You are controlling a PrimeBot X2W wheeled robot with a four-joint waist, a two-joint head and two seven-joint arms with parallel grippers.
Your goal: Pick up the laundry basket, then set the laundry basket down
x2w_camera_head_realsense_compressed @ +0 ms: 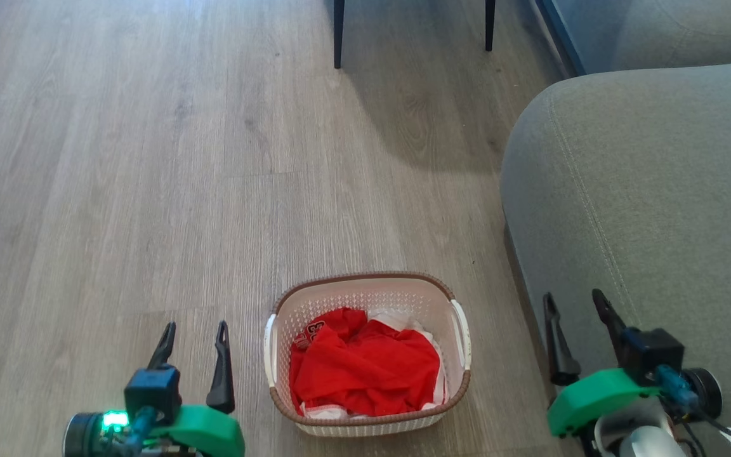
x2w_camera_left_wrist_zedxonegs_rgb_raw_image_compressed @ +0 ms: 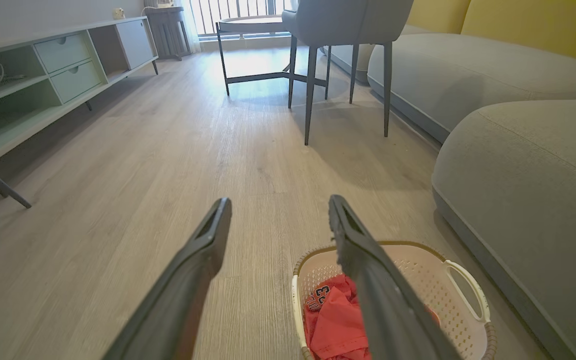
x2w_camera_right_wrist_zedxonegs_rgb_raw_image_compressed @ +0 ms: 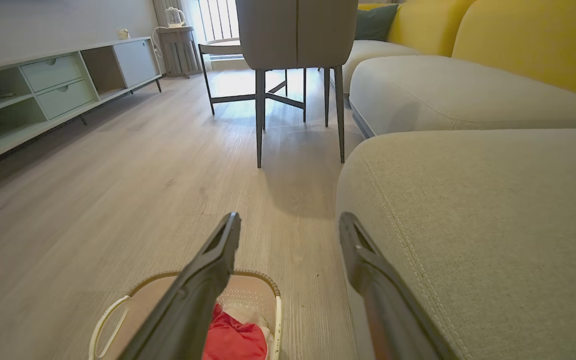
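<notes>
One small white perforated plastic basket with a brown woven-look rim (x2w_camera_head_realsense_compressed: pixel 367 277), holding one crumpled red garment (x2w_camera_head_realsense_compressed: pixel 365 371), sits between two grippers, the green-bodied left gripper (x2w_camera_head_realsense_compressed: pixel 195 325) and right gripper (x2w_camera_head_realsense_compressed: pixel 572 294), each with two long dark fingers (x2w_camera_head_realsense_compressed: pixel 221 368) spread apart. Ahead of the fingers stand one grey upholstered chair (x2w_camera_left_wrist_zedxonegs_rgb_raw_image_compressed: pixel 348 20) and one pale-green low cabinet with two drawers (x2w_camera_left_wrist_zedxonegs_rgb_raw_image_compressed: pixel 63 65).

The right gripper (x2w_camera_right_wrist_zedxonegs_rgb_raw_image_compressed: pixel 289 220) holds its 2 dark fingers wide apart, gripping nothing. Below and left of it sits the laundry basket (x2w_camera_right_wrist_zedxonegs_rgb_raw_image_compressed: pixel 255 275) holding a red garment (x2w_camera_right_wrist_zedxonegs_rgb_raw_image_compressed: pixel 233 340). A grey sofa (x2w_camera_right_wrist_zedxonegs_rgb_raw_image_compressed: pixel 468 225) lies to its right, and a chair (x2w_camera_right_wrist_zedxonegs_rgb_raw_image_compressed: pixel 295 30) stands ahead.
</notes>
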